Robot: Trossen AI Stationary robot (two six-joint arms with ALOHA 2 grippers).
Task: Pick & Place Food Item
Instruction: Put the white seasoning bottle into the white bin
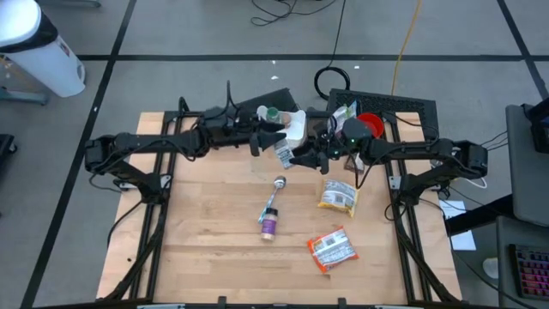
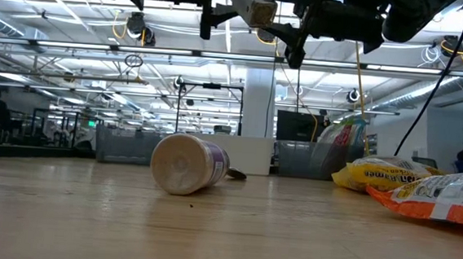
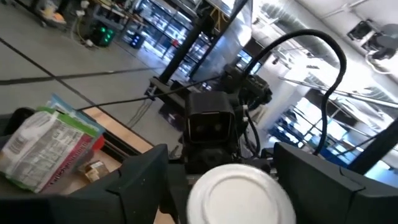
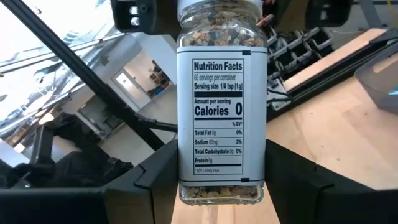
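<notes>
Nearest item: small purple container [image 2: 184, 165] lies on its side on the wooden table [image 1: 206, 240], well below both grippers and untouched.
Front right: orange snack bag [image 1: 330, 249] lies flat, with a yellow snack bag [image 1: 337, 197] just beyond it; both are apart from the arms.
Task's thing: spice jar [image 4: 222, 106] with a nutrition label is up in the air above the middle-back of the table, not resting on anything.
Right gripper: right gripper [image 1: 302, 159] is clamped across the jar's body, one finger on each side, and carries its whole weight.
Left gripper: left gripper [image 1: 268, 140] faces the right one. Its jaws are spread, and the jar's white lid [image 3: 239, 193] sits between them with a gap showing on both sides.
Jar and jaws: the jar bridges the two grippers, body in the right, lid end inside the left's open span, and looks roughly centred there.
Step in hand: this looks like a handover from right to left, with the left not yet gripping.
Doing it well: close the left squarely on the lid end or the neck below it, keeping the jar centred so neither finger knocks it first. The right should let go only once the left is firm. The smooth, square-sided jar could twist or slip if pinched off-centre.
Farther back: dark bin [image 1: 412, 107] at the far right edge holds a red bowl [image 1: 369, 126] and a green-and-white bag [image 1: 343, 112].
</notes>
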